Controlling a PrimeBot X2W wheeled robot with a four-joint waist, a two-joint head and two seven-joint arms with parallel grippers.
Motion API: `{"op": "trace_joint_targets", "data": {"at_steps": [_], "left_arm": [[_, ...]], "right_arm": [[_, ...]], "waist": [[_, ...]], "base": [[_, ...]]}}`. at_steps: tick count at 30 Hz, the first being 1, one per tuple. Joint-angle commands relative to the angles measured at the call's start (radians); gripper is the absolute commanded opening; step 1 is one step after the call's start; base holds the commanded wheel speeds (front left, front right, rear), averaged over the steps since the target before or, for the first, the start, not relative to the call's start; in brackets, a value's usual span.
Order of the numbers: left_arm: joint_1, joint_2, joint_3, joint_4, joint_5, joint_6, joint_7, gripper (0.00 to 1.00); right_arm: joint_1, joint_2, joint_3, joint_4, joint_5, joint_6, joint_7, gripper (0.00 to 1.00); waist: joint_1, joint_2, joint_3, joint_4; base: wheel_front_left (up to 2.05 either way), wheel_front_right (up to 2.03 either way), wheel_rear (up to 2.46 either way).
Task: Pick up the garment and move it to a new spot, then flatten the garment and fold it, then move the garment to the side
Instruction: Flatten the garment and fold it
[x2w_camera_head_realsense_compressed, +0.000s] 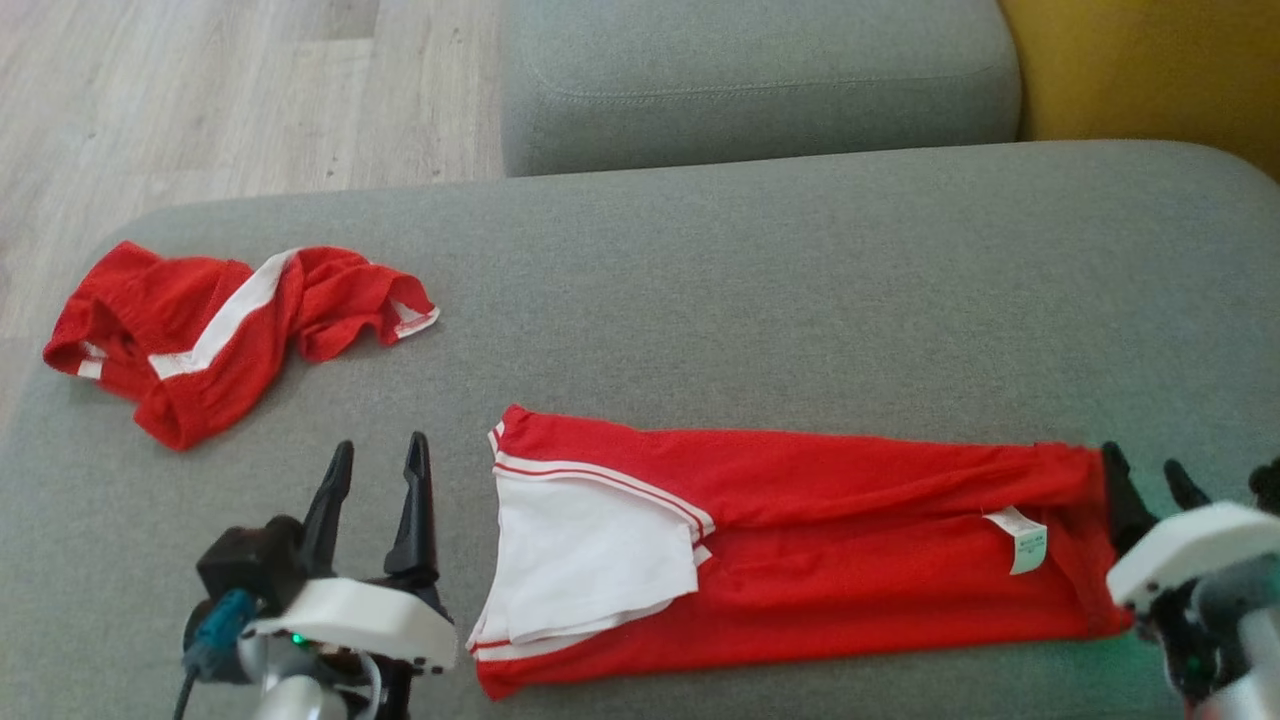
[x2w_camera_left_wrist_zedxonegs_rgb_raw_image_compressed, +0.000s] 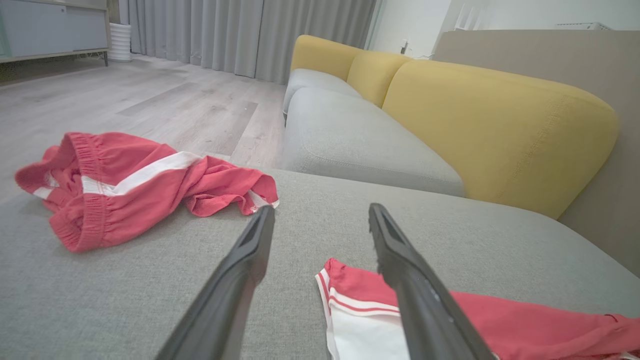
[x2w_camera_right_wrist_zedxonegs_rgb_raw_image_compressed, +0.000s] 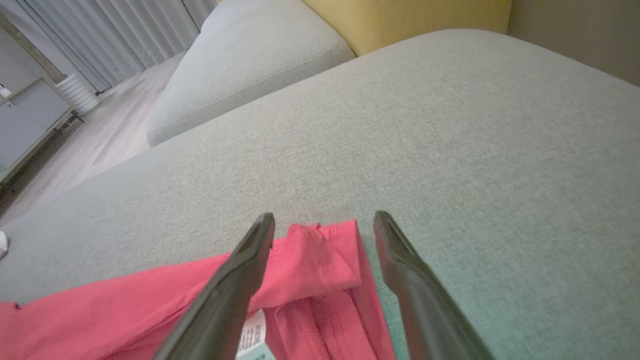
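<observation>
Head view
Surface: a grey seat cushion (x2w_camera_head_realsense_compressed: 800, 280) carried all the items; a second grey cushion (x2w_camera_head_realsense_compressed: 760, 80) lay beyond it.
Room: pale wooden floor (x2w_camera_head_realsense_compressed: 200, 90) at the upper left, a yellow backrest (x2w_camera_head_realsense_compressed: 1150, 70) at the upper right.
Garment: the red garment (x2w_camera_head_realsense_compressed: 850, 560) lay flat and folded at the near edge of the seat cushion, its long axis running left to right. Its white-panelled end pointed left, and a care label (x2w_camera_head_realsense_compressed: 1022, 540) showed near the right end.
Other item: crumpled red shorts (x2w_camera_head_realsense_compressed: 220, 330) lay well apart at the far left.
Left gripper (x2w_camera_head_realsense_compressed: 381, 442): fingers spread wide, nothing between them, just beside the garment's left end.
Right gripper (x2w_camera_head_realsense_compressed: 1143, 460): at the garment's right end, jaws wide.

Left wrist view
Room: grey curtains (x2w_camera_left_wrist_zedxonegs_rgb_raw_image_compressed: 240, 35) and a cabinet (x2w_camera_left_wrist_zedxonegs_rgb_raw_image_compressed: 50, 27) stood beyond the floor.
Left gripper (x2w_camera_left_wrist_zedxonegs_rgb_raw_image_compressed: 321, 209): wide apart over bare cushion, gripping nothing. The striped corner of the garment (x2w_camera_left_wrist_zedxonegs_rgb_raw_image_compressed: 525, 325) lay under the right-hand finger.

Right wrist view
Right gripper (x2w_camera_right_wrist_zedxonegs_rgb_raw_image_compressed: 325, 216): fingers wide, standing either side of the far corner of the garment (x2w_camera_right_wrist_zedxonegs_rgb_raw_image_compressed: 310, 270). Contact with the cloth could not be determined.
Surface: bare grey cushion extended beyond the fingertips.
</observation>
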Motion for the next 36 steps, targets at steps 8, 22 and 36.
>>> {"op": "trace_joint_targets", "data": {"at_steps": [8, 22, 36], "left_arm": [[-0.055, -0.058, 0.089, 0.030, 0.062, -0.057, -0.009, 1.00], [-0.045, -0.092, 0.152, 0.058, 0.103, -0.100, -0.009, 1.00], [-0.035, -0.115, 0.190, 0.070, 0.128, -0.122, -0.009, 1.00]], "right_arm": [[-0.164, 0.004, -0.030, 0.199, -0.038, 0.007, 0.226, 1.00], [-0.237, 0.057, -0.129, 0.466, -0.103, 0.007, 0.424, 1.00], [-0.268, 0.009, -0.123, 0.359, -0.076, 0.007, 0.265, 0.00]], "waist": [[0.0000, 0.0000, 0.015, 0.034], [0.0000, 0.0000, 0.019, 0.052], [0.0000, 0.0000, 0.008, 0.048]], "base": [[0.00, 0.00, 0.00], [0.00, 0.00, 0.00], [0.00, 0.00, 0.00]]}}
